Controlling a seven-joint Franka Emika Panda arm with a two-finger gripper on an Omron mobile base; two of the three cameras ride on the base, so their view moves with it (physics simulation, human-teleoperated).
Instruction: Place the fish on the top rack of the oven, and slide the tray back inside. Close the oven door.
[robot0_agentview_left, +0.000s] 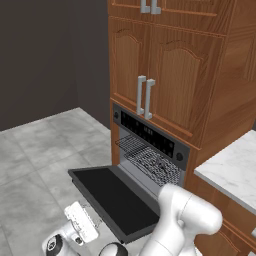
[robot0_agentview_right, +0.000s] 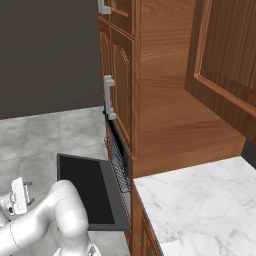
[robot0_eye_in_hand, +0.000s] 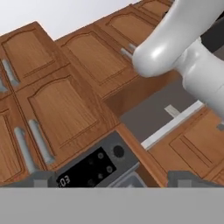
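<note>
The oven (robot0_agentview_left: 150, 135) stands built into the wooden cabinet wall, its dark control strip (robot0_eye_in_hand: 87, 168) also in the hand view. The oven door (robot0_agentview_left: 112, 197) hangs mostly open, its front edge a little above level. The top rack (robot0_agentview_left: 147, 159), the tray, is a wire grid in the cavity, its front edge at about the opening. A darker patch lies on the grid; I cannot tell whether it is the fish. My gripper (robot0_agentview_left: 97, 220) hovers low, off the door's front left corner, open, with nothing between its fingertips (robot0_eye_in_hand: 41, 179). The right base view has it (robot0_agentview_right: 27, 192) left of the door (robot0_agentview_right: 85, 190).
Wooden cabinet doors with steel handles (robot0_agentview_left: 145, 95) rise above the oven. A white marble counter (robot0_agentview_right: 200, 210) runs to the right of it. Grey tiled floor (robot0_agentview_left: 35, 160) spreads out left of the open door. My own white arm (robot0_agentview_left: 185, 220) rises beside the door's near edge.
</note>
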